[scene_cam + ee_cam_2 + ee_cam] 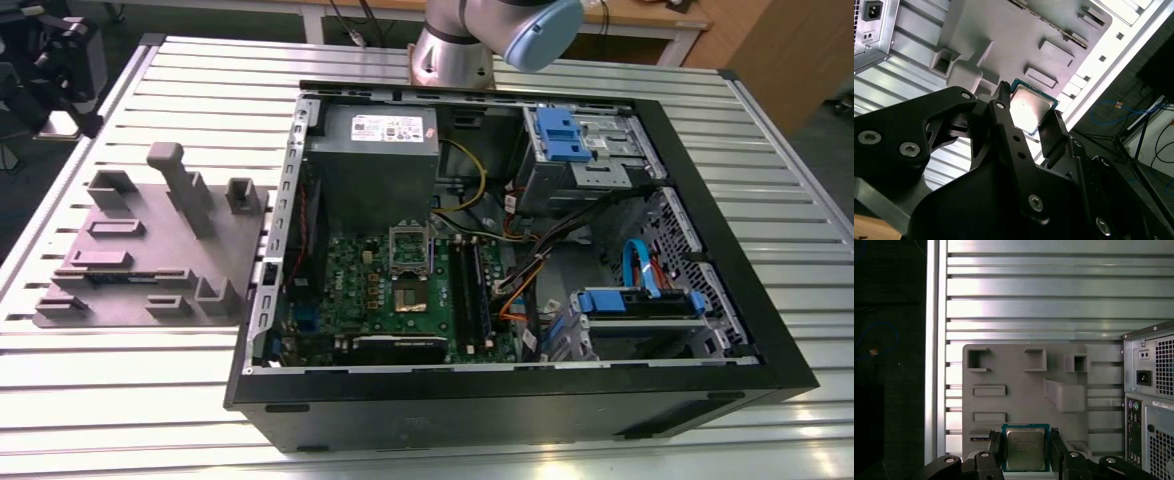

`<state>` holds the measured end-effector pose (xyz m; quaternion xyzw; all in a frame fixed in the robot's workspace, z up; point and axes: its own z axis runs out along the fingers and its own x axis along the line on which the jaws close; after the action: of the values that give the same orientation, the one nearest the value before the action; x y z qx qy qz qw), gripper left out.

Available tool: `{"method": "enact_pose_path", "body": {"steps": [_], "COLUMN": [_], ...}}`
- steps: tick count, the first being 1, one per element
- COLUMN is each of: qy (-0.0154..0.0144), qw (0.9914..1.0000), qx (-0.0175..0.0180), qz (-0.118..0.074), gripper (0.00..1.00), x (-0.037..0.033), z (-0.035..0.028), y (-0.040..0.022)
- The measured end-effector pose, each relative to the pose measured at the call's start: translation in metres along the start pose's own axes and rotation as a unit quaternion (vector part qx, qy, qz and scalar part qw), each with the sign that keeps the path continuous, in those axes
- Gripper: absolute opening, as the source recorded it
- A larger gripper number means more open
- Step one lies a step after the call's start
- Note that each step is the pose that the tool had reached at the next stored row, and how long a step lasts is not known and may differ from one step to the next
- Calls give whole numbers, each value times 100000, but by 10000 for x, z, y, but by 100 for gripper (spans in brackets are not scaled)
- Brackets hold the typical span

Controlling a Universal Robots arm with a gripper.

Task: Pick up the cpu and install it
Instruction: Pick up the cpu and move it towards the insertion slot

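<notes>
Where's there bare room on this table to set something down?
Bare table slats lie in front of the grey tray, nearest the exterior camera, and behind it toward the far edge. Crowded: the tray's raised blocks and the computer case, full of cables.

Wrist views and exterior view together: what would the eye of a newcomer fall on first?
The cpu, a silver-topped square chip, is held in the black gripper in both wrist views, with a grey moulded tray beyond it. In the exterior view, the open black computer case with its green motherboard dominates the slatted metal table.
</notes>
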<state>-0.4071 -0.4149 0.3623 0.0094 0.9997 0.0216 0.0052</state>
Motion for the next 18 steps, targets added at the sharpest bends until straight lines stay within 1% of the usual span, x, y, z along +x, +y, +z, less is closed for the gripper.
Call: {"method": "enact_pose_path", "body": {"steps": [18], "qy": [1], "qw": [100000], "qx": [-1], "qz": [-1], "gripper": [47], "x": [-39], "z": [0], "y": [1]}}
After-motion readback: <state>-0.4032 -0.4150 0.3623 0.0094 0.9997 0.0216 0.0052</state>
